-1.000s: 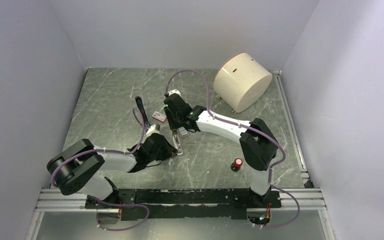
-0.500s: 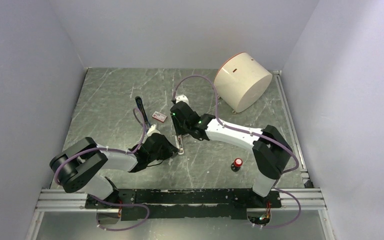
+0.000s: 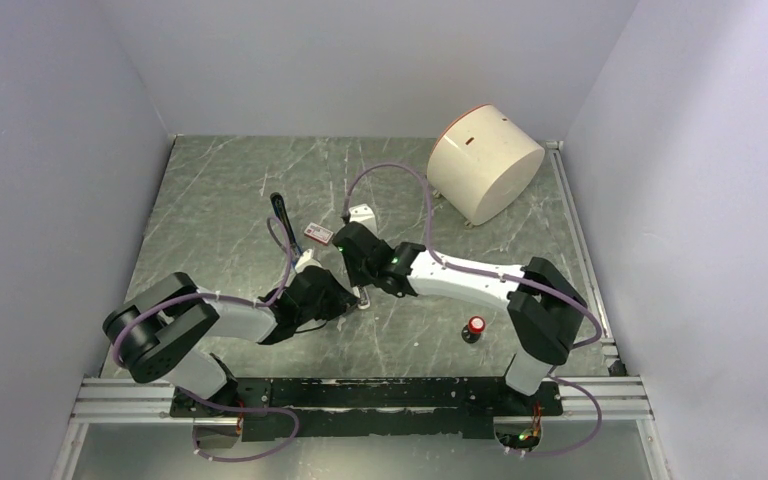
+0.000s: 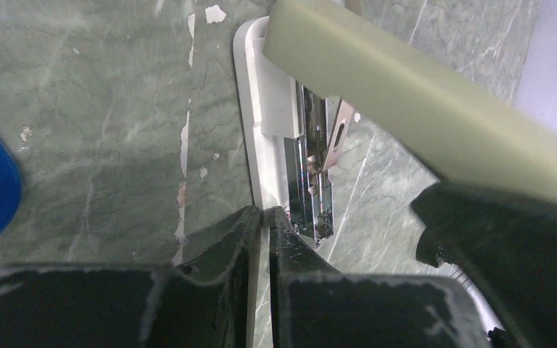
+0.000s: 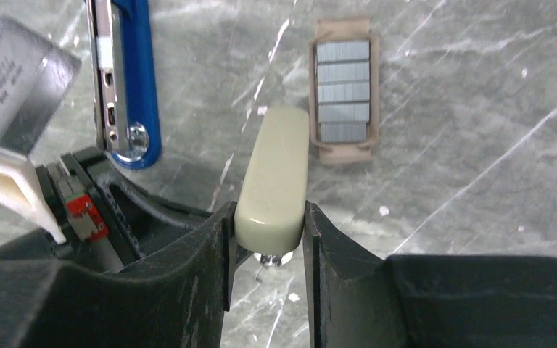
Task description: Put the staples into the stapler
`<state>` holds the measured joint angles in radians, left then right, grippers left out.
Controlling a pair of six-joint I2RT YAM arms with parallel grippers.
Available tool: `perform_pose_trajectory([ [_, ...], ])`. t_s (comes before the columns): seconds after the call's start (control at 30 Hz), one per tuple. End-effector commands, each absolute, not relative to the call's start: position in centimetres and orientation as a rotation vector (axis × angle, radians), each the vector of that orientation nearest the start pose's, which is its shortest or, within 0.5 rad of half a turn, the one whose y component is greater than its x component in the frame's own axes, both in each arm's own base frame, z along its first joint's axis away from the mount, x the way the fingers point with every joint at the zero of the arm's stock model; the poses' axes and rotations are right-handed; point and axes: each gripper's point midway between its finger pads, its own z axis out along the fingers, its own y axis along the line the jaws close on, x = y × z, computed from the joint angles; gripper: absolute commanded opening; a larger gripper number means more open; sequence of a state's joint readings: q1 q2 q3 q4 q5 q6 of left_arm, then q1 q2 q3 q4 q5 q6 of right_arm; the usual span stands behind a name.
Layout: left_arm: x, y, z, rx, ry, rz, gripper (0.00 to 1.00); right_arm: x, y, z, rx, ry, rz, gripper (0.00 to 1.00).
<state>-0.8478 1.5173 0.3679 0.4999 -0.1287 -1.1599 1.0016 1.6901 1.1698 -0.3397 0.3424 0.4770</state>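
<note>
Holding beige bar (image 5: 272, 174) clamped in right tool (image 5: 268, 214); left tool (image 4: 262, 214) pinches white base (image 4: 268, 101); staples (image 5: 342, 90) apparently unloaded, blue stapler (image 5: 138, 72) untouched.

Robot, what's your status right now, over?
Left gripper shut on white base. Right gripper shut on beige bar. Blue stapler and staples lie untouched.

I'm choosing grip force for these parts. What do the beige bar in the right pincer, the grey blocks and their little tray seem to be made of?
Beige bar: likely moulded plastic, smooth and satin, with rounded edges. Grey blocks: metal staples, by their fine ribbing and dull silver sheen. Tray: probably tan card, matte with folded rims, though thin plastic is possible.
</note>
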Motion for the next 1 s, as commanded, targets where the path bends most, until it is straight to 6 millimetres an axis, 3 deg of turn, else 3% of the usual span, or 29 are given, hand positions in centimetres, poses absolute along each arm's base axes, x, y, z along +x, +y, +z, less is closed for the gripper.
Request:
perform_pose_trajectory([
  [0.0,19.2,-24.3,-4.0,-0.429,2.538,-0.692,0.12,23.2,33.1,7.0,-0.429,2.449,0.277,0.12],
  [0.3,19.0,-23.8,-3.8,-0.441,2.536,-0.693,0.12,21.9,32.3,5.7,-0.466,2.474,0.256,0.13],
  [0.77,19.6,-23.6,0.6,-0.42,2.448,-0.743,0.18,20.7,31.9,0.9,-0.544,2.571,0.177,0.15],
  [0.97,19.8,-22.5,2.2,-0.409,2.409,-0.703,0.2,20.7,32.0,0.6,-0.564,2.585,0.154,0.22],
])
